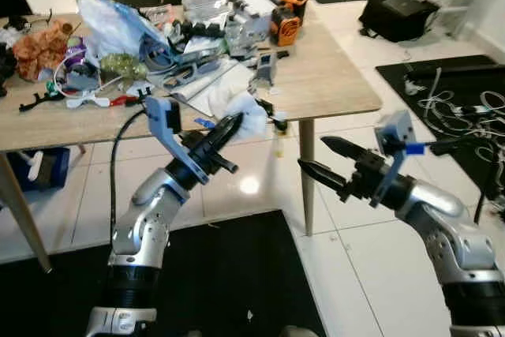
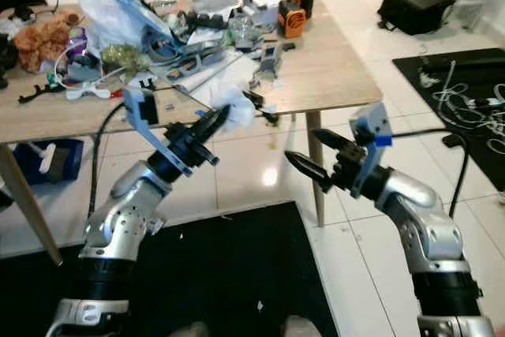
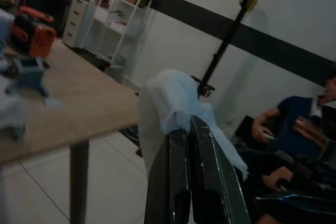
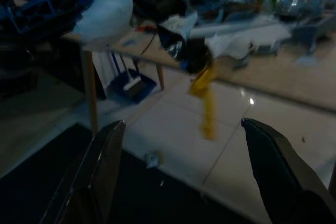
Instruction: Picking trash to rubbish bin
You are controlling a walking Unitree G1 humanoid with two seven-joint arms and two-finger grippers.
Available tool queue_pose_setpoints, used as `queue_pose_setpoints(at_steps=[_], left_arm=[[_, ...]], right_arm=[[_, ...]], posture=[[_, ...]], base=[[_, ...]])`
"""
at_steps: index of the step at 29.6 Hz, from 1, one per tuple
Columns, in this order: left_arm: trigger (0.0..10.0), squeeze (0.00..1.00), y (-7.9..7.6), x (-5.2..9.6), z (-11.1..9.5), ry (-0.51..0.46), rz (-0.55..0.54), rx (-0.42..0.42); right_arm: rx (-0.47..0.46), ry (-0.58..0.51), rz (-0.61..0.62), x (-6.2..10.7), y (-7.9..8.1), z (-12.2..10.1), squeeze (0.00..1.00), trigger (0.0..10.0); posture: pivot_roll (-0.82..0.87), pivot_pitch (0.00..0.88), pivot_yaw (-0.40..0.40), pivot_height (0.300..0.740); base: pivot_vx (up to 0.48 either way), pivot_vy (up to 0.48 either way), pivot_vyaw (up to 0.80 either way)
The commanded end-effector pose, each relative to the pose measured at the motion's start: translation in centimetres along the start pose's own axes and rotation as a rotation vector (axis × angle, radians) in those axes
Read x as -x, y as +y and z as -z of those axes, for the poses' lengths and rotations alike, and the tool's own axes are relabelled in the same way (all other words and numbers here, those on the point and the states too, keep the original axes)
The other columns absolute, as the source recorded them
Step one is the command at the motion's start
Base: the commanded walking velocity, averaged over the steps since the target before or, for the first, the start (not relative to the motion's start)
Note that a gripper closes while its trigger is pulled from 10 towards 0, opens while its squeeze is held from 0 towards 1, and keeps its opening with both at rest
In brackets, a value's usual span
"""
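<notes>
A crumpled white tissue (image 1: 249, 116) hangs at the front edge of the wooden table (image 1: 331, 84), pinched between the fingers of my left gripper (image 1: 234, 124), which is shut on it. The left wrist view shows the same tissue (image 3: 173, 108) bulging over the closed fingertips (image 3: 191, 135). My right gripper (image 1: 323, 159) is held out over the white floor to the right of the table leg, open, with nothing between its fingers (image 4: 102, 166). A scrap with a yellow strip (image 4: 205, 98) dangles from the bundle in my left gripper in the right wrist view.
The table is piled with clutter: plastic bags (image 1: 118, 25), an orange tool (image 1: 286, 21), several small parts. A black mat (image 1: 229, 274) lies on the floor below my arms. A black bag (image 1: 398, 9) and cables (image 1: 458, 100) lie at the right. A seated person (image 3: 294, 129) is off to the right.
</notes>
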State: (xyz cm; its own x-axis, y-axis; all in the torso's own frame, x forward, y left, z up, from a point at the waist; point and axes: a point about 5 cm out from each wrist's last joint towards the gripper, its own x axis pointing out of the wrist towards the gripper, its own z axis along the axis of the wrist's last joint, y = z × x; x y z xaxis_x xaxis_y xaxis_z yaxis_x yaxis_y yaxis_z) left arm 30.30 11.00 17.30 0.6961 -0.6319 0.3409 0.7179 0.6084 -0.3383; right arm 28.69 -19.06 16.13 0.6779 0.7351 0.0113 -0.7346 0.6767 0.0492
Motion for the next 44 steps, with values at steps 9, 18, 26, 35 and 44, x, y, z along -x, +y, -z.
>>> queue_pose_setpoints(at_steps=[9,18,26,35,44], left_arm=[[10.0,0.0,0.26,0.43,0.27,0.011,-0.013,-0.009],[10.0,0.0,0.19,0.41,0.29,0.013,-0.01,-0.013],[10.0,0.0,0.12,0.39,0.37,0.017,-0.007,-0.016],[10.0,0.0,0.1,0.37,0.41,0.019,-0.005,-0.018],[10.0,0.0,0.06,0.34,0.45,0.022,-0.002,-0.021]], right_arm=[[-0.003,-0.002,0.009,-0.07,-0.03,0.14,0.0,10.0],[-0.005,-0.005,0.012,-0.05,-0.06,0.06,0.0,10.0],[-0.008,-0.007,0.011,-0.11,-0.03,0.03,0.0,10.0],[-0.01,-0.008,0.014,-0.16,-0.04,-0.01,0.0,10.0],[-0.013,-0.014,0.031,-0.21,-0.22,-0.11,0.0,10.0]], posture=[[-0.09,0.0,-0.015,0.74],[-0.09,0.0,-0.014,0.74],[-0.09,0.0,-0.014,0.74],[-0.09,0.0,-0.015,0.74],[-0.09,0.0,-0.015,0.74]], base=[[-0.393,0.0,0.0],[-0.393,0.0,0.0],[-0.392,0.0,0.0],[-0.393,0.0,0.0],[-0.392,0.0,0.0]])
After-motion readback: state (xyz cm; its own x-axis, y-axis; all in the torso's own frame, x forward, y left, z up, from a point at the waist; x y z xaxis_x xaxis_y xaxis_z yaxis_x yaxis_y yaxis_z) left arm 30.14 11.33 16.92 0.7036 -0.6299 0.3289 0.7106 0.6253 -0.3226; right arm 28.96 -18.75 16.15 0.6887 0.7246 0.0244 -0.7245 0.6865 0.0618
